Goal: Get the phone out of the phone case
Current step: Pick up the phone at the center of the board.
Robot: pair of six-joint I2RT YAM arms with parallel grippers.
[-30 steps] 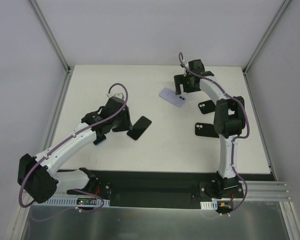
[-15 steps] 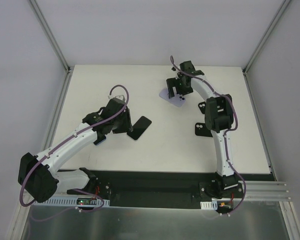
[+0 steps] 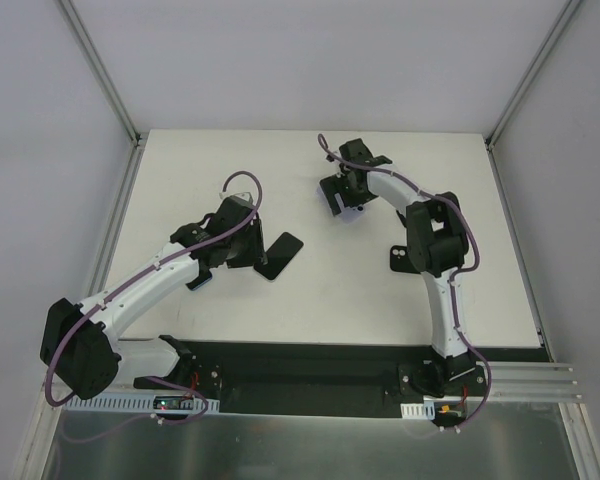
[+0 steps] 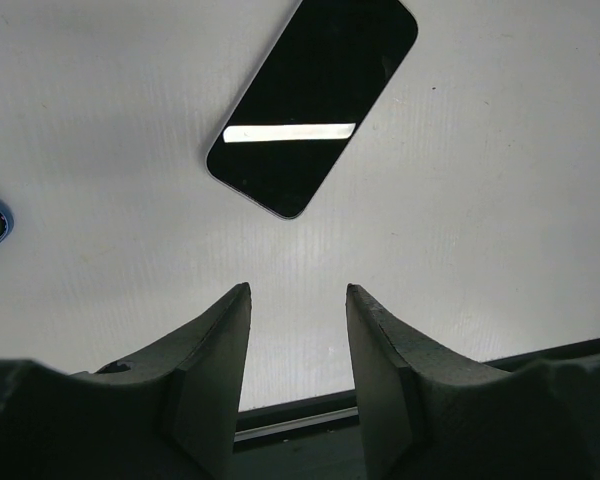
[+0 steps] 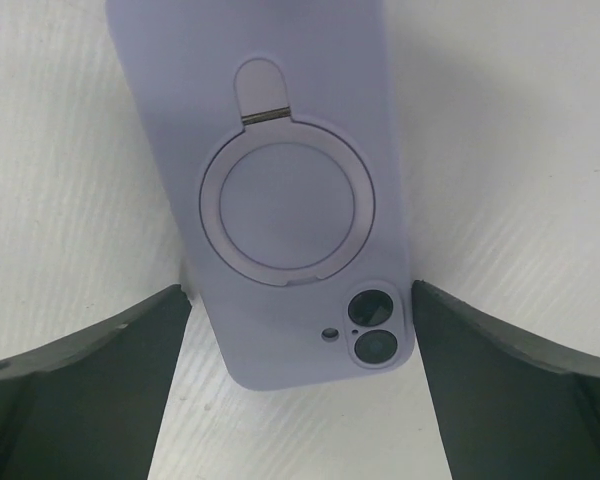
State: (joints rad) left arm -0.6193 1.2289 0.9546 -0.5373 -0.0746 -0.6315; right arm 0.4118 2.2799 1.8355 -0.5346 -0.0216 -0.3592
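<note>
Right wrist: our right gripper spreads wide astride the lavender phone case near the desk's far edge; left gripper parted, empty.

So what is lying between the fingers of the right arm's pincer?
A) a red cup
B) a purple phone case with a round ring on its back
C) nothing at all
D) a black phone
B: the right wrist view shows the purple phone case lying ring side up inside the open right pincer.
</note>
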